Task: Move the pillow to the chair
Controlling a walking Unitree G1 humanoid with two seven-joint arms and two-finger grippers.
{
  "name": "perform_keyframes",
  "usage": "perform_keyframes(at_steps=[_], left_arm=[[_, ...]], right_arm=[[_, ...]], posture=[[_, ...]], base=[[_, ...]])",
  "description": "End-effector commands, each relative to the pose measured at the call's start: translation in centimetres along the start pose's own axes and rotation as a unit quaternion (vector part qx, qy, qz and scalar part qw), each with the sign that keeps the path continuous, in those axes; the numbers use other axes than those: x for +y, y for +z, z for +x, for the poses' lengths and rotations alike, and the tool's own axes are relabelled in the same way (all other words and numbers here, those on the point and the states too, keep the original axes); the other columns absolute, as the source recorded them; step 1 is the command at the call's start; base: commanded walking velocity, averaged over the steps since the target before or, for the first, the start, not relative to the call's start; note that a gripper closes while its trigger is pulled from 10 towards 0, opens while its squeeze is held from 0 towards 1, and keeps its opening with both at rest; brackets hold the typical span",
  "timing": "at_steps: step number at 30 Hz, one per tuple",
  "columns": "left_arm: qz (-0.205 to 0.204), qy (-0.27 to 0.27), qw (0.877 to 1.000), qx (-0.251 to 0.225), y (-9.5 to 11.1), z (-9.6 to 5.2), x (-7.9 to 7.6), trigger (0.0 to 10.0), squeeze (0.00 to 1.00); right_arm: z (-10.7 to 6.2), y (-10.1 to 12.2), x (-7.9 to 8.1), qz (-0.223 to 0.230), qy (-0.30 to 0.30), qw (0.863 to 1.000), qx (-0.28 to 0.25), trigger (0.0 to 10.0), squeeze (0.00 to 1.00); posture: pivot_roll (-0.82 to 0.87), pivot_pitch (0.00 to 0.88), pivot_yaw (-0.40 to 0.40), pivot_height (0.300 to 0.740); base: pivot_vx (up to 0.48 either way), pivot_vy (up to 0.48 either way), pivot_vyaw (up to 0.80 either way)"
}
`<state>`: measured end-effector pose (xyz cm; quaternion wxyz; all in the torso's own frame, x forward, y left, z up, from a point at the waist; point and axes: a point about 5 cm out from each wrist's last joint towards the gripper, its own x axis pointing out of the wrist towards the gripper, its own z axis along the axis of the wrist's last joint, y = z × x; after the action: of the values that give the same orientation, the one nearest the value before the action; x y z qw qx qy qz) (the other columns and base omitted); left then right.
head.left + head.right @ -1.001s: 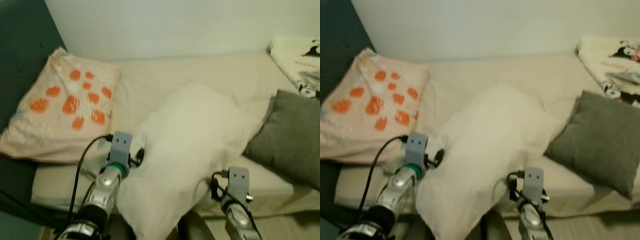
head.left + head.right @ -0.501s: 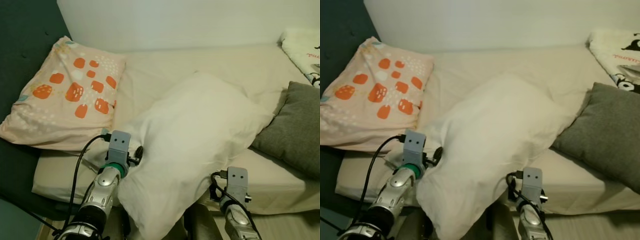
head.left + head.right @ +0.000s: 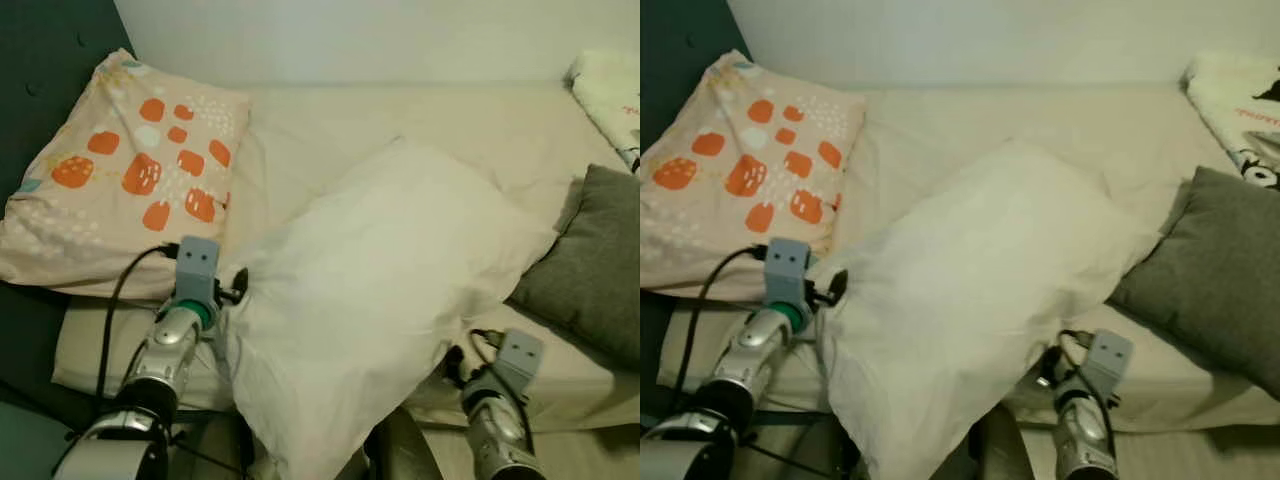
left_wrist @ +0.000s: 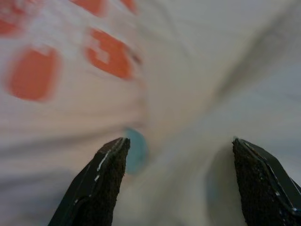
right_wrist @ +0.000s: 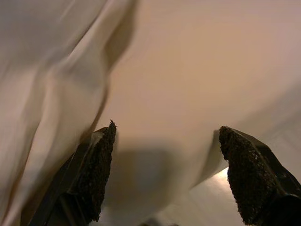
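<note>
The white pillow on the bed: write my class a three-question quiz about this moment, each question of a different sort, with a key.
1. True or false: the white pillow lies between the two arms.
2. Which cushion touches its right side? A) the grey cushion B) the orange-spotted pillow
3. Fill in: the fingers of the left gripper and the right gripper are ____.

Key: 1 true; 2 A; 3 open.

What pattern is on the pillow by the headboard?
Orange patches on pale peach pillow; clearest in left eye view.
</note>
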<state>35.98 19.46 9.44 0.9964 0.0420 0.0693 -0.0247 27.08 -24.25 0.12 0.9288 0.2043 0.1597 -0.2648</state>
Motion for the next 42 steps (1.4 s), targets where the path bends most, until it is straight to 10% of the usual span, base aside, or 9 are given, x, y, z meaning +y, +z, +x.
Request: perform_keyframes(at_steps=[1,13,19,22,23,26,27,32,42], left_arm=[[-0.013,0.019,1.000,0.002,-0.1,-0.1,0.9,10.0,1.00],[-0.056,0.025,0.998,-0.021,2.9,1.1,2.5,10.0,1.00],[-0.097,0.051,0.994,-0.022,3.1,1.3,2.7,10.0,1.00],[-0.119,0.033,0.992,-0.011,2.6,1.3,1.9,10.0,1.00],[-0.139,-0.045,0.989,0.018,1.3,1.3,-0.8,10.0,1.00],[-0.141,-0.084,0.986,0.032,0.7,1.2,-2.3,10.0,1.00],[-0.143,-0.154,0.976,0.057,-0.7,0.7,-5.0,10.0,1.00],[-0.161,-0.239,0.953,0.090,-2.6,-0.5,-8.6,10.0,1.00],[-0.218,-0.341,0.908,0.103,-3.6,-2.1,-12.6,10.0,1.00]], right_arm=[[-0.1,-0.1,-0.9,0.031,-0.016,0.999,0.005,10.0,1.00],[-0.4,-0.1,-1.4,0.243,0.009,0.969,0.032,10.0,1.00],[-1.8,0.6,0.0,0.371,0.125,0.919,0.048,10.0,1.00],[-2.5,0.7,0.9,0.351,0.179,0.917,0.063,10.0,1.00],[-3.2,0.1,2.5,0.243,0.230,0.939,0.075,10.0,1.00],[-3.5,-0.2,3.2,0.207,0.253,0.942,0.080,10.0,1.00],[-3.9,-0.2,4.6,0.202,0.293,0.930,0.089,10.0,1.00],[-4.4,0.3,6.6,0.210,0.364,0.900,0.114,10.0,1.00],[-5.2,0.2,9.9,0.156,0.449,0.865,0.164,10.0,1.00]], posture=[[-0.06,0.124,0.105,0.610],[-0.10,0.169,0.129,0.610],[-0.12,0.187,0.126,0.610],[-0.12,0.185,0.130,0.610],[-0.12,0.182,0.132,0.610],[-0.12,0.177,0.132,0.610],[-0.12,0.168,0.129,0.610],[-0.11,0.155,0.119,0.610],[-0.08,0.140,0.118,0.610]], base=[[0.000,0.000,0.00],[0.000,0.000,0.00],[0.000,0.000,0.00],[0.000,0.000,0.00],[0.000,0.000,0.00],[0.000,0.000,0.00],[0.000,0.000,0.00],[0.000,0.000,0.00],[0.000,0.000,0.00]])
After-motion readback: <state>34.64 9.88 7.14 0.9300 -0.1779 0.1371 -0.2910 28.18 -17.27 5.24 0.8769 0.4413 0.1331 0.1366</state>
